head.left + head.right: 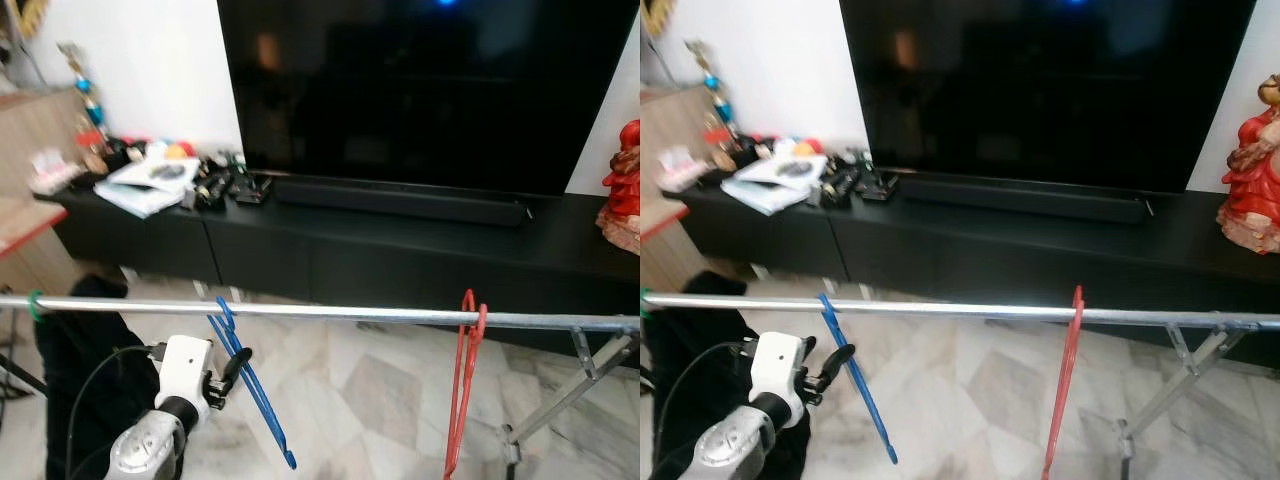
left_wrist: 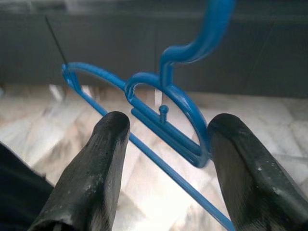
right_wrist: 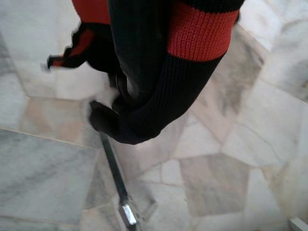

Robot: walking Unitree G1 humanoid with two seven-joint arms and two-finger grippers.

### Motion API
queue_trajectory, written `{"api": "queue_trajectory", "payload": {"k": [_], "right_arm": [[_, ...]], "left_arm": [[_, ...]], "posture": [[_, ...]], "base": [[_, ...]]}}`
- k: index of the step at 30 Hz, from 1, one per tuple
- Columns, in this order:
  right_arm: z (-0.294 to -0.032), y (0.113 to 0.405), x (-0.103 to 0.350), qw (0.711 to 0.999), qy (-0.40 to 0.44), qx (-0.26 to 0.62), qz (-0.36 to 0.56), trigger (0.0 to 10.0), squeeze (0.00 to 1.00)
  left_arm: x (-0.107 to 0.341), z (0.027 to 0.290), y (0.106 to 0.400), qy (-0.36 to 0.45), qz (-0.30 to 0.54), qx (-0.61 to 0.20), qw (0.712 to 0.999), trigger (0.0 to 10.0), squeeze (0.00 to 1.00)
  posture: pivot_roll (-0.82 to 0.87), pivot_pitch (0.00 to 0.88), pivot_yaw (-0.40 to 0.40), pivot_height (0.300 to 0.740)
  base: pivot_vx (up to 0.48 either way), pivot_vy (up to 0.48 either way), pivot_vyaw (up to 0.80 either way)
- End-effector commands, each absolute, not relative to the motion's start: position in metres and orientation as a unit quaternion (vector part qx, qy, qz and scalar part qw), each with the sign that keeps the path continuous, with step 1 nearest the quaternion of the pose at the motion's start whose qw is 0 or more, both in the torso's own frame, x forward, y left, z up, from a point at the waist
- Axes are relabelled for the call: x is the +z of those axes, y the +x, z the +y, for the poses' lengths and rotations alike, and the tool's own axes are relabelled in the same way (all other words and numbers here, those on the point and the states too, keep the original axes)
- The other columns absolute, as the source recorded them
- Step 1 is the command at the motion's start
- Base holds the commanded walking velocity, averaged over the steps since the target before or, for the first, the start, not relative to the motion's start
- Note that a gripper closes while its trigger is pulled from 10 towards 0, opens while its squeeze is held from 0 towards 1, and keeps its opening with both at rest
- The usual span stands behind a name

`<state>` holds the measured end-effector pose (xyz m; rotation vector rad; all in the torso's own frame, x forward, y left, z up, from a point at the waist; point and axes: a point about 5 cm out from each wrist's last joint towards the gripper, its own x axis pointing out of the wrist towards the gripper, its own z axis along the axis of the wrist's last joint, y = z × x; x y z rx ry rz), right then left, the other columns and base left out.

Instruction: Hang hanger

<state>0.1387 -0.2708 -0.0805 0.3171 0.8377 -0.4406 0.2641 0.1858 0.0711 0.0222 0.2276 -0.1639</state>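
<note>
A green clip (image 1: pixel 36 304) sits at the left end of the metal rail (image 1: pixel 340 313). Next along, the blue hanger (image 1: pixel 248 385) hangs by its hook on the rail, tilted. The left gripper (image 2: pixel 163 144) sits just beside it, fingers (image 2: pixel 103 159) apart on either side of the hanger's neck. Farther right, a red hanger (image 1: pixel 462 385) hangs on the same rail. The right gripper (image 3: pixel 108 120) is wrapped in black-and-red knit fabric (image 3: pixel 192 53); its fingers' state cannot be told.
</note>
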Motion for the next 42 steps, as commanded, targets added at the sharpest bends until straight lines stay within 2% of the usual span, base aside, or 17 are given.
{"api": "queue_trajectory", "payload": {"k": [1,6,9,13,16,29,30,31,32,33,42], "right_arm": [[-0.272,0.137,-0.081,0.877,0.156,-0.212,0.402,10.0,0.0],[-0.264,0.145,-0.08,0.881,0.158,-0.203,0.397,10.0,0.0],[-0.258,0.149,-0.081,0.882,0.159,-0.198,0.396,10.0,0.0],[-0.237,0.161,-0.082,0.886,0.164,-0.185,0.391,10.0,0.0],[-0.23,0.163,-0.083,0.888,0.163,-0.181,0.39,10.0,0.0],[-0.231,0.168,-0.08,0.897,0.158,-0.174,0.375,10.0,0.0],[-0.231,0.169,-0.079,0.898,0.157,-0.173,0.373,10.0,0.0],[-0.231,0.169,-0.079,0.898,0.157,-0.173,0.373,10.0,0.0],[-0.231,0.17,-0.079,0.898,0.156,-0.172,0.373,10.0,0.0],[-0.231,0.17,-0.078,0.899,0.156,-0.172,0.372,10.0,0.0],[-0.235,0.164,-0.08,0.895,0.154,-0.174,0.38,10.0,0.0]], "left_arm": [[0.077,0.183,0.276,0.011,0.126,-0.063,0.99,10.0,0.0],[0.082,0.16,0.292,-0.012,0.169,-0.08,0.982,10.0,0.0],[0.08,0.153,0.293,0.003,0.197,-0.085,0.977,10.0,0.0],[0.077,0.154,0.296,0.004,0.239,-0.038,0.97,10.0,0.0],[0.08,0.154,0.298,-0.013,0.251,-0.016,0.968,10.0,0.0],[0.083,0.158,0.297,-0.003,0.255,0.014,0.967,10.0,0.0],[0.083,0.158,0.299,-0.007,0.25,0.012,0.968,9.0,0.0],[0.083,0.158,0.299,-0.007,0.249,0.012,0.968,1.3,0.0],[0.082,0.158,0.299,-0.007,0.251,0.011,0.968,1.3,0.0],[0.081,0.157,0.299,-0.006,0.252,0.009,0.968,0.0,0.0],[0.082,0.147,0.301,-0.016,0.239,-0.037,0.97,0.0,0.0]], "posture": [[0.0,0.0,0.035,0.74],[-0.01,0.0,0.035,0.74],[-0.02,0.0,0.04,0.74],[-0.03,0.0,0.04,0.74],[-0.03,0.0,0.039,0.74],[-0.02,0.0,0.031,0.74],[-0.02,0.0,0.031,0.74],[-0.02,0.0,0.031,0.74],[-0.02,0.0,0.029,0.74],[-0.02,0.0,0.029,0.74],[-0.03,0.0,0.024,0.74]], "base": [[0.0,0.0,0.0],[0.0,0.0,0.0],[0.0,0.0,0.0],[0.0,0.0,0.0],[0.0,0.0,0.0],[0.0,0.0,0.0],[0.0,0.0,0.0],[0.0,0.0,0.0],[0.0,0.0,0.0],[0.0,0.0,0.0],[0.0,0.0,0.0]]}}
